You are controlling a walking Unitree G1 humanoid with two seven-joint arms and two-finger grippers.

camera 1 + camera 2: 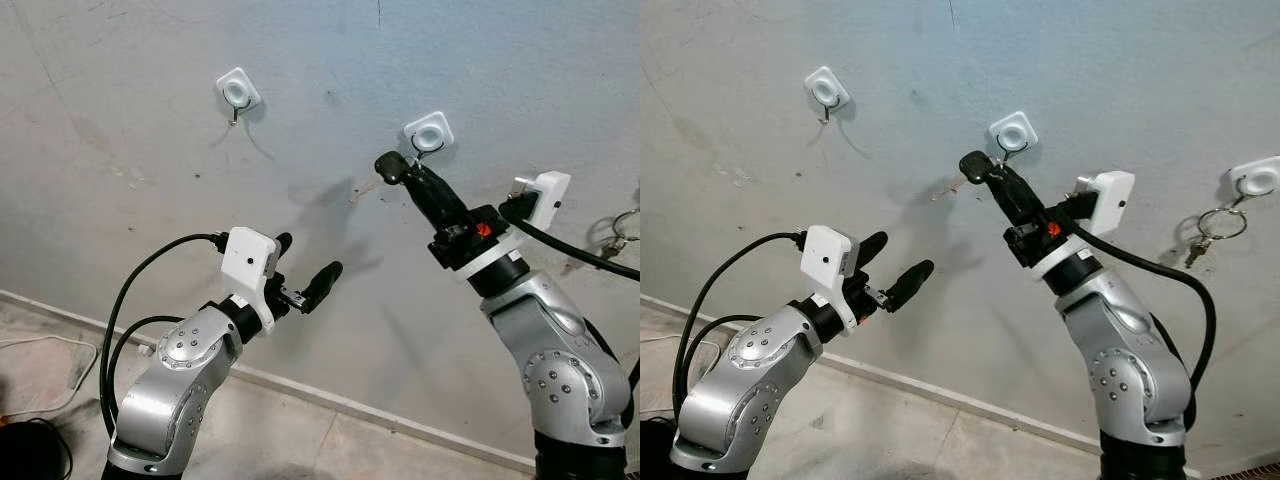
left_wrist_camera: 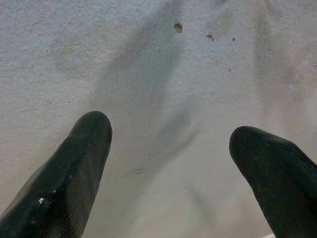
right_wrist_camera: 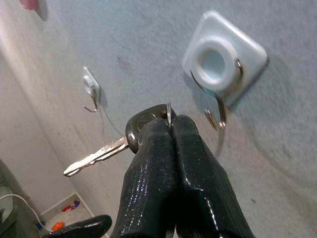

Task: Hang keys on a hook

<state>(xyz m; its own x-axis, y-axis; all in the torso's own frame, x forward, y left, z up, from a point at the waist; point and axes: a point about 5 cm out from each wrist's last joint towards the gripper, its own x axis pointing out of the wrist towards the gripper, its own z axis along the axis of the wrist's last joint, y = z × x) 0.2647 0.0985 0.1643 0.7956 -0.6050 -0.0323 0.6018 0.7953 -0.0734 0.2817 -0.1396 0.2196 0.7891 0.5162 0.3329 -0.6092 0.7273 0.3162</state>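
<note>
A key with a black head (image 1: 390, 166) and a silver blade (image 3: 94, 158) is pinched at its ring in my right gripper (image 1: 405, 172), which is shut on it. The gripper is raised against the grey wall, just below and left of the middle white hook (image 1: 430, 133); the hook's wire (image 3: 218, 114) curls close beside the fingertips without touching the key. My left gripper (image 1: 310, 254) stands open lower down at the left, facing bare wall, with nothing between its fingers (image 2: 84, 158).
Another white hook (image 1: 238, 92) is bare on the wall at the upper left. A third hook (image 1: 1260, 180) at the right carries a key ring (image 1: 1220, 222) with a key. A baseboard (image 1: 300, 390) meets the tiled floor below; a white cable (image 1: 40, 350) lies at the left.
</note>
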